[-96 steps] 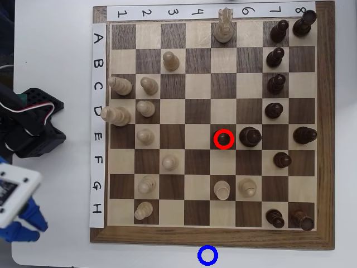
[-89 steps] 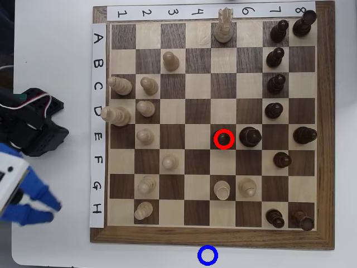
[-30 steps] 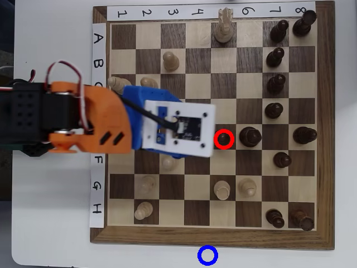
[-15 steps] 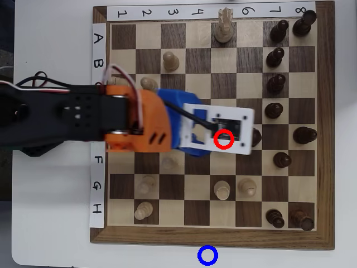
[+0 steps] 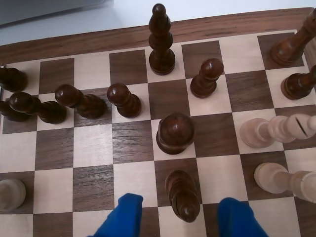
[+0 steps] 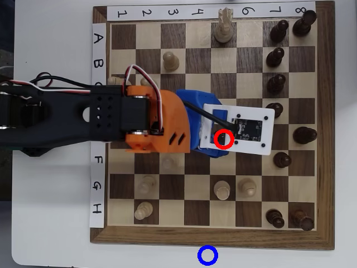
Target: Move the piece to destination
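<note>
- While the blue gripper is partly open at the wrist view's bottom edge, a glossy, round-headed dark wooden pawn is seen between its fingers.
- A blue ring is drawn on white tabletop at the overhead view's bottom.

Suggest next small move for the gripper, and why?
Probably lower straight down, jaws open: in the wrist view the gripper is open with a dark pawn between its blue fingers, not yet clamped. The blue ring waits off the board.

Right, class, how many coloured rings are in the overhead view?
2: red ring on the white plate; blue ring on the tabletop below the chessboard. None seems hidden.
</note>
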{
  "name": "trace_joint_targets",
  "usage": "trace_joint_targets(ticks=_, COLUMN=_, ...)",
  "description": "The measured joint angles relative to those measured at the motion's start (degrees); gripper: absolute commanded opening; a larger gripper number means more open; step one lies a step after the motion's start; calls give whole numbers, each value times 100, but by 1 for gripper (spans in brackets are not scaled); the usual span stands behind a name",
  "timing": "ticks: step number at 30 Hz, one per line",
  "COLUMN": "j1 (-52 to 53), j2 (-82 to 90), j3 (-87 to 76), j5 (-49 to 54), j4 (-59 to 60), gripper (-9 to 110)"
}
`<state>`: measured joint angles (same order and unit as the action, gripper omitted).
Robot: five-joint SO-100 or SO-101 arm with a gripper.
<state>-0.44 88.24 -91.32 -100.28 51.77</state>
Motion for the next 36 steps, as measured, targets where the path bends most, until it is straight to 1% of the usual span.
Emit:
trace_joint_targets(ticks=9, j1=9, j2=0, j3=0, j5=0, j4=0, gripper=20)
trace_joint_targets(ticks=36, j1=70, j2=0, j3=-765, j5=0, j4=-642, gripper=18)
